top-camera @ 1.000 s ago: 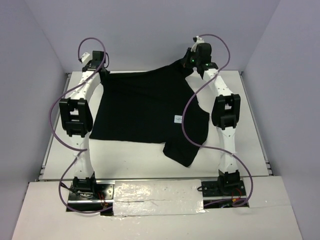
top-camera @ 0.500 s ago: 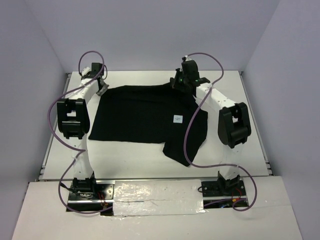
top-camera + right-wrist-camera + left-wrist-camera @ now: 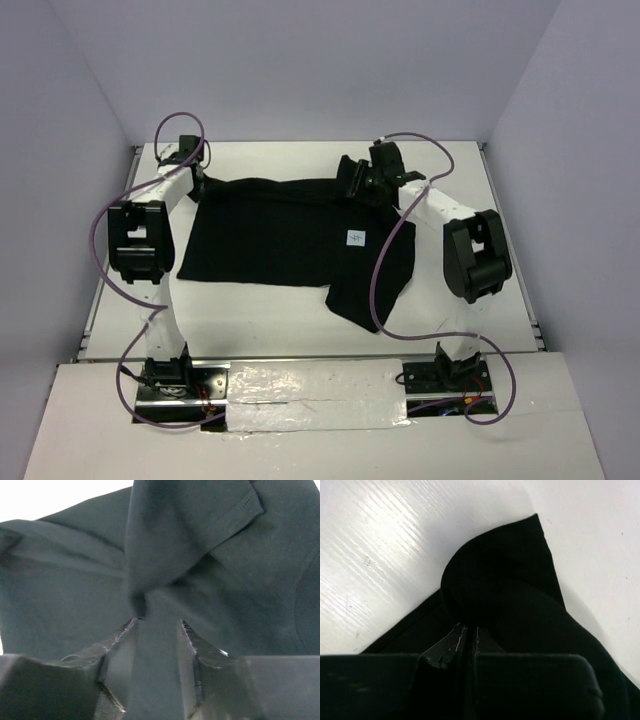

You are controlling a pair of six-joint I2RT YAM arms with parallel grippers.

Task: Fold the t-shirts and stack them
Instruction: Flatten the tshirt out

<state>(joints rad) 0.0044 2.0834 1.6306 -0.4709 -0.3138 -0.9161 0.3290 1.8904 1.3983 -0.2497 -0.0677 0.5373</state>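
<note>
1. T-shirt lies spread on the table between my arms, its far edge rumpled and one sleeve trailing near-right.
2. My left claw is pinched nearly closed on its far-left corner. My right claw has its jaws parted, with nothing between them.
3. Judgement: folding barely begun, nothing stacked.
4. White tag: print unreadable.

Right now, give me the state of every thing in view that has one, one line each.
black soft-cloth short-sleeved t-shirt, spread on the white table, rumpled on its right side.
small white tag, exposed on top of the cloth.
left fingers, shut on the t-shirt's far left corner.
right fingers, apart, nothing between them.
</note>
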